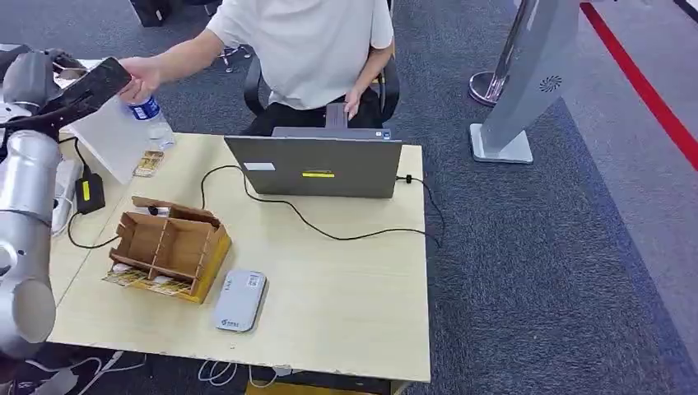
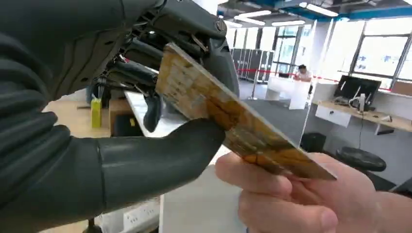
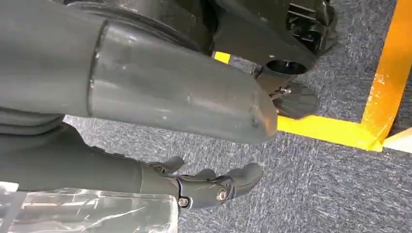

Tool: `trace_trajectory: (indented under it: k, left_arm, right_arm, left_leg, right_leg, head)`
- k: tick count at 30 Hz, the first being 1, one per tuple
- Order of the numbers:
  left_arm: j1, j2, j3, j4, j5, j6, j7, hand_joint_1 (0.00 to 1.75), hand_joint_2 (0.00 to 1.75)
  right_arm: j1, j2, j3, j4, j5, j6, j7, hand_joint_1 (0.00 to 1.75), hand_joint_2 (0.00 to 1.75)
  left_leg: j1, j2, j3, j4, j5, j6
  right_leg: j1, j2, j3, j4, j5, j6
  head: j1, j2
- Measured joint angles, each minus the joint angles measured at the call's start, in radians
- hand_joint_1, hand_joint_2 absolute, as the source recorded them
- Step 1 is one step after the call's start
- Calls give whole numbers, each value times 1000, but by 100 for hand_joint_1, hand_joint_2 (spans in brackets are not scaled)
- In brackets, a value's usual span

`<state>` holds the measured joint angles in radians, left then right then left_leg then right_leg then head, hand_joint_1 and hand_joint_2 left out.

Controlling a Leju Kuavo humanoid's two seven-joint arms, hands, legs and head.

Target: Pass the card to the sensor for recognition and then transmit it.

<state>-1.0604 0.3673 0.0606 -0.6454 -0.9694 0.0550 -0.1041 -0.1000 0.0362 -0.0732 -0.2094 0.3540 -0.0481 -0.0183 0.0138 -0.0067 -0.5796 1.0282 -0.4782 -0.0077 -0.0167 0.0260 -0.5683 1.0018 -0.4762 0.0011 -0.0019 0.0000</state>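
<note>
Golden-brown patterned card [image 2: 228,114], pinched by left hand [image 2: 145,97], person's hand [image 2: 296,199] touching

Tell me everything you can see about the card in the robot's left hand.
The flat rectangular card has a worn yellow-brown printed face and looks like stiff plastic. The robot's left hand pinches one end between its thick grey thumb and darker fingers, holding it tilted. A person's hand grips the other end, above the far left corner of the light wooden table.

The head view looks down on the desk [image 1: 346,271] from high, sharing the card [image 1: 100,80] with the close left wrist view, while the right wrist view faces carpet.
</note>
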Motion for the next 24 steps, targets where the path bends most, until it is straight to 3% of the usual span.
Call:
trace_trajectory:
  k: [15,19,24]
  left_arm:
    - [-176,-103,-328,64,-311,200,145,175,175]
    - [-154,-127,-371,34,-311,260,130,175,175]
    - [-61,-123,-406,-99,-283,244,117,175,175]
  right_arm:
    - [-4,15,0,0,48,-1,28,0,0]
    - [-3,18,-5,0,53,-6,28,0,0]
    - [7,20,-21,1,47,-13,20,0,0]
  left_leg:
    - [0,-1,0,1,0,0]
    - [0,-1,0,1,0,0]
    - [0,-1,-1,0,0,0]
  right_leg:
    - [0,-1,1,0,0,0]
    - [0,-1,1,0,0,0]
    - [0,-1,1,0,0,0]
  head:
    - [0,0]
    - [0,0]
    - [0,0]
